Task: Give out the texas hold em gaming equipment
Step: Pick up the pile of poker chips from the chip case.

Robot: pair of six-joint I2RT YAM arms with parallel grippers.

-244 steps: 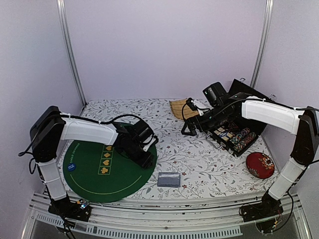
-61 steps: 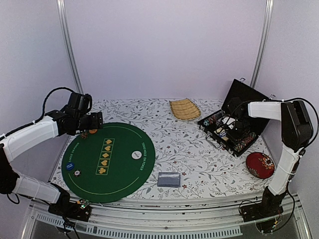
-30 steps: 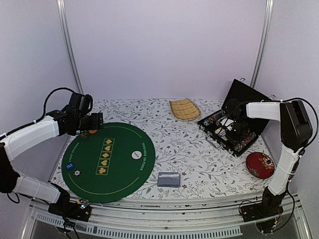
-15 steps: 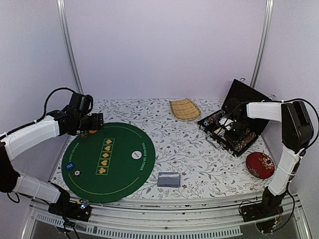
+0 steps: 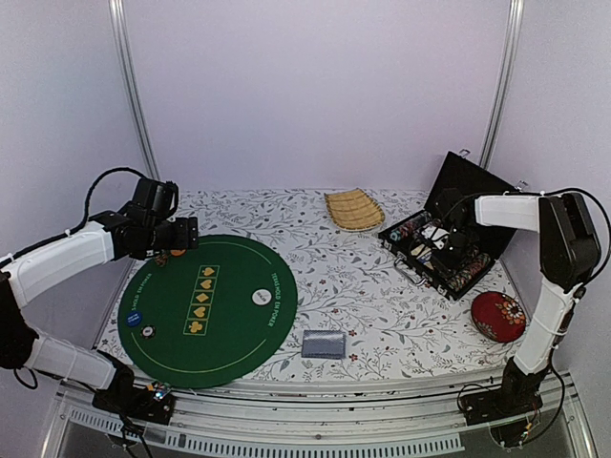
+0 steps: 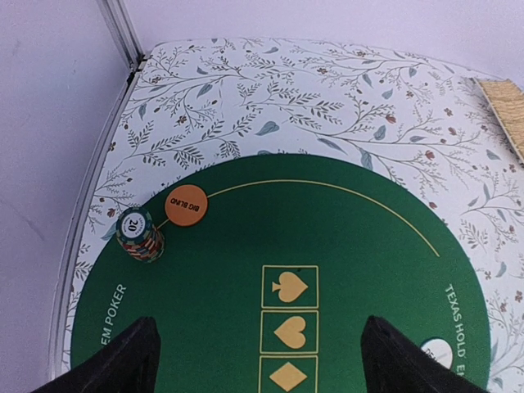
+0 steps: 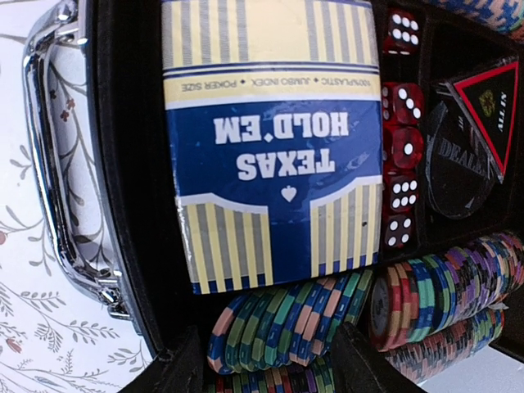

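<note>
A round green poker mat lies at the left. On it are a chip stack, an orange Big Blind token, a white token, a blue token and a small chip. A grey-blue card deck lies on the cloth. My left gripper is open and empty above the mat's far left edge. My right gripper is open inside the black case, its fingers either side of a row of chips.
The case also holds a blue Texas Hold'em card box, red dice, a dealer button and more chip rows. A tan woven tray sits at the back. A red cushion lies at the right.
Since the oldest frame the left arm swung from mid-mat to its far left edge, and tokens and a chip stack appeared there. The right gripper went into the case; it barely shifted this last second.
</note>
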